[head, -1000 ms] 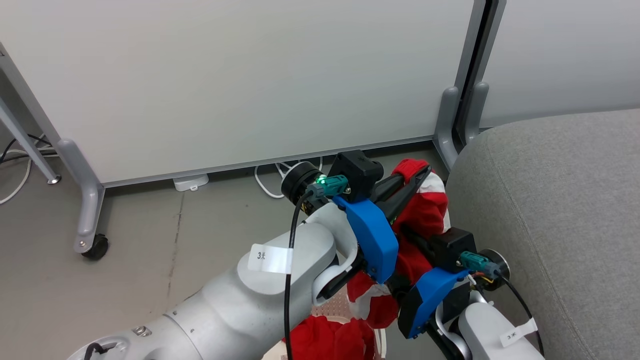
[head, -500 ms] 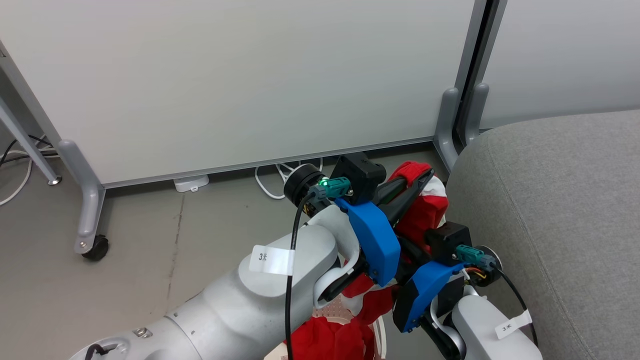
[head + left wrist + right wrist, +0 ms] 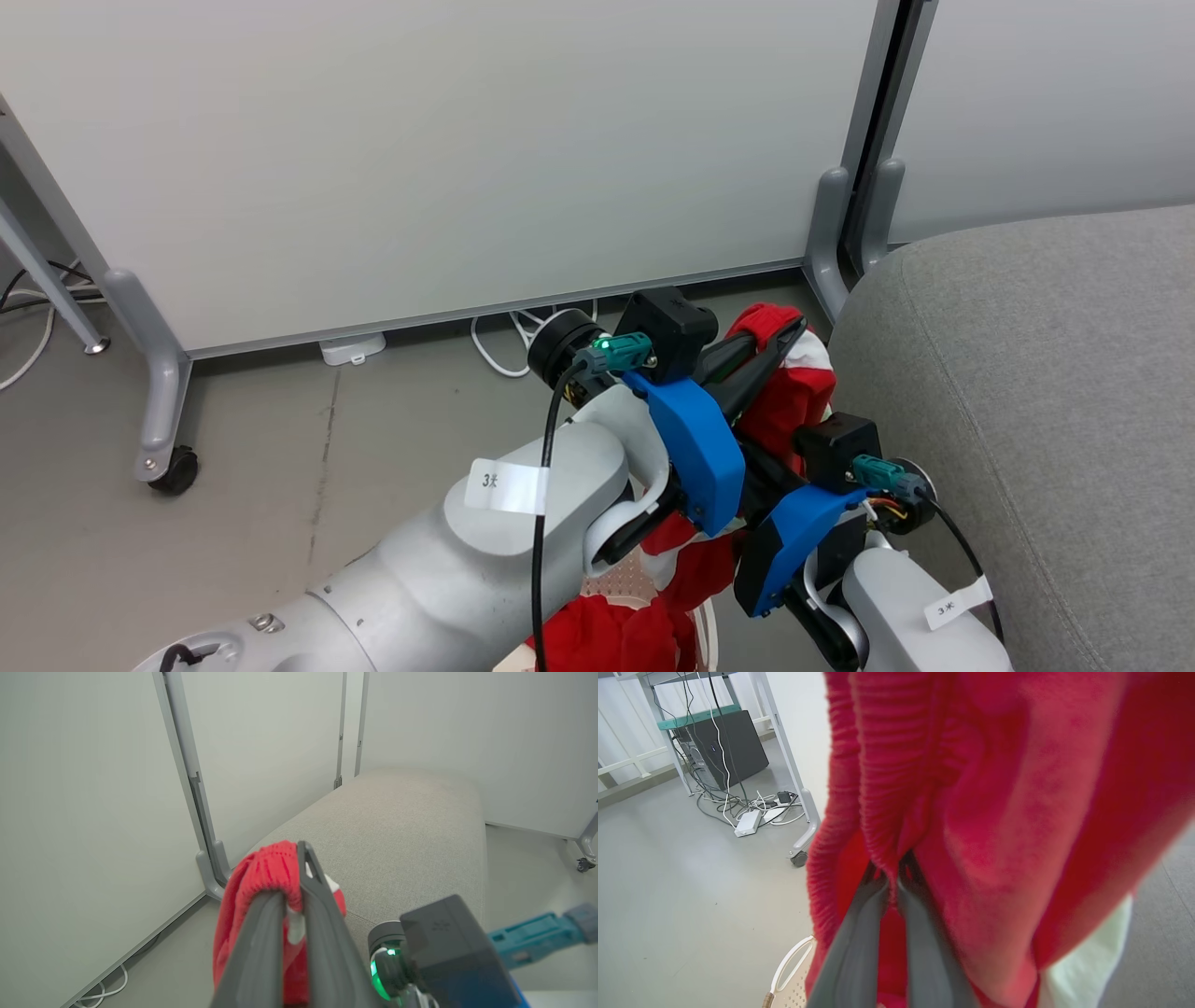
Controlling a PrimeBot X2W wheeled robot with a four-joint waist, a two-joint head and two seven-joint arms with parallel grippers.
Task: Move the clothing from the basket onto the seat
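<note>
The clothing (image 3: 792, 403), hung lengthwise downward just left of the seat (image 3: 1027, 373), is clamped at its top by the left gripper (image 3: 792, 329) and nearer by the right gripper (image 3: 893, 873).

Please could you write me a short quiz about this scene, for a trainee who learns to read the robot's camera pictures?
1. True or false: the left gripper and the right gripper are both shut on the red garment.
2. In the head view, where does the grey seat lie from the held garment? A) to its left B) to its right C) beneath it
3. Fill the gap: more red clothing lies in the white ____ below the arms.
Key: 1 true; 2 B; 3 basket.
</note>
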